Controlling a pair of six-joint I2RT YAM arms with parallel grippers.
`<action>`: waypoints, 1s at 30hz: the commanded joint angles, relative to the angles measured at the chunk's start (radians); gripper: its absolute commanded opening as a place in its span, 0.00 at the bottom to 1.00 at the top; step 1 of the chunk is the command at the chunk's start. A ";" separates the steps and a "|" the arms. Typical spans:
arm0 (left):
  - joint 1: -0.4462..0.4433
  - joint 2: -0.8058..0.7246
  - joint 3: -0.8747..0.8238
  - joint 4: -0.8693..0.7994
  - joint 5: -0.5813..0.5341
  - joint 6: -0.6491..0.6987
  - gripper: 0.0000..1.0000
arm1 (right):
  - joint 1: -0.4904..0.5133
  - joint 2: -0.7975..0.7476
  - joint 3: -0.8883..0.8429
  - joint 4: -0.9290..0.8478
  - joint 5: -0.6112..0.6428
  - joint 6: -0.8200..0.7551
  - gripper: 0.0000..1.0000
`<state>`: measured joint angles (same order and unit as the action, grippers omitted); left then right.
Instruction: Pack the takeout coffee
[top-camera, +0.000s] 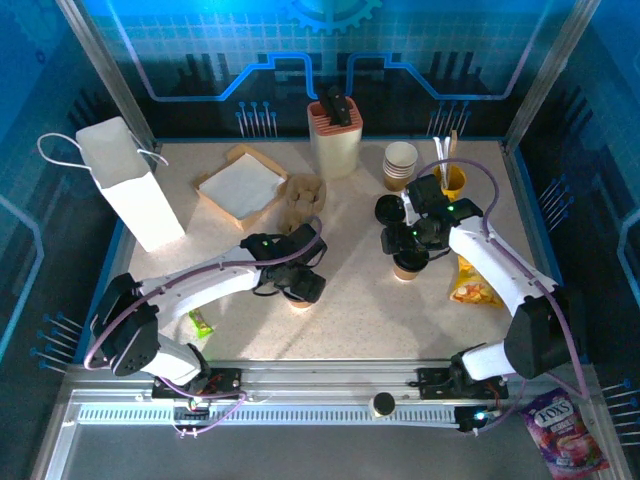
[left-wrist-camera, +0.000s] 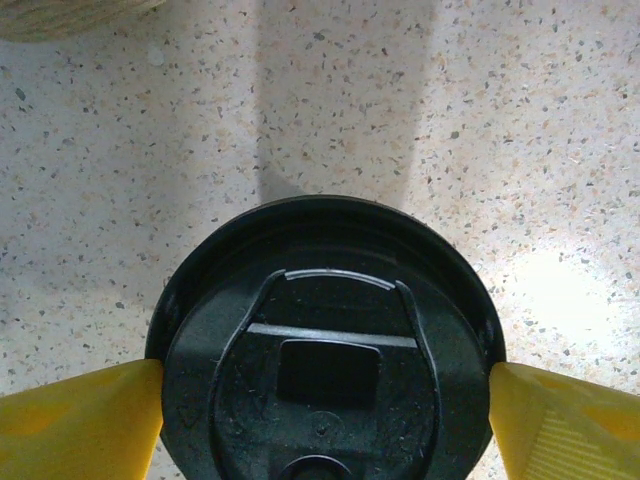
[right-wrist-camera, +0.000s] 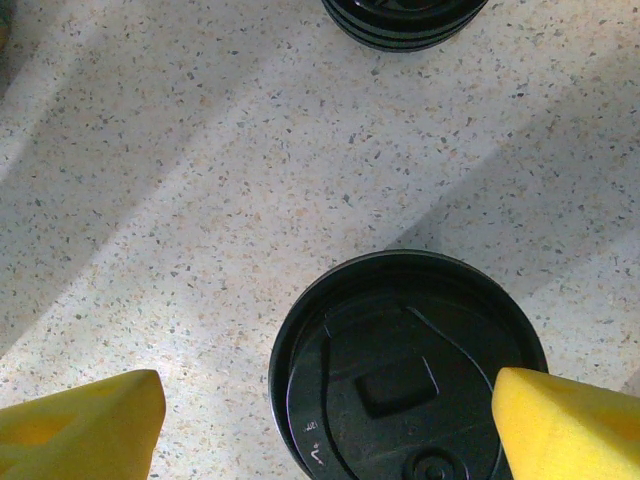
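On the speckled surface, one lidded takeout coffee stands upright just left of centre, under the left end effector. In the left wrist view its round black lid is flanked by the two yellow fingers, and both inner edges are seen touching the lid's rim on opposite sides. The left end effector is thus closing on this cup, which is seated on the surface.

A second lidded coffee stands right of centre, beneath the right end effector. Here the jaws are held wide. One finger is set well apart from the cup and the other is seen at the edge of its lid, so nothing is gripped.

A pile of loose black lids lies just behind the second coffee. A stack of lidless cups is placed behind that pile. A cardboard cup carrier is found behind the left end effector, with a tray of white napkins to its left. A white paper bag with handles is stood upright at the far left. A yellow snack packet lies beside the right arm.
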<state>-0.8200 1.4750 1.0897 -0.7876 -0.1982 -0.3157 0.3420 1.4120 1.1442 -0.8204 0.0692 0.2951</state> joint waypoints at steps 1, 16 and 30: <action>0.008 0.015 -0.017 0.005 -0.004 -0.007 0.82 | 0.011 0.002 -0.010 0.005 -0.018 0.009 0.86; 0.323 -0.087 0.002 0.059 -0.016 0.011 0.75 | 0.032 -0.043 0.015 0.036 -0.009 -0.025 0.86; 0.449 0.050 0.076 0.046 -0.006 0.021 0.78 | 0.043 -0.066 0.004 0.064 0.025 -0.070 0.86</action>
<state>-0.3836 1.5066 1.1358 -0.7315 -0.2131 -0.3115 0.3729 1.3670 1.1446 -0.7723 0.0784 0.2443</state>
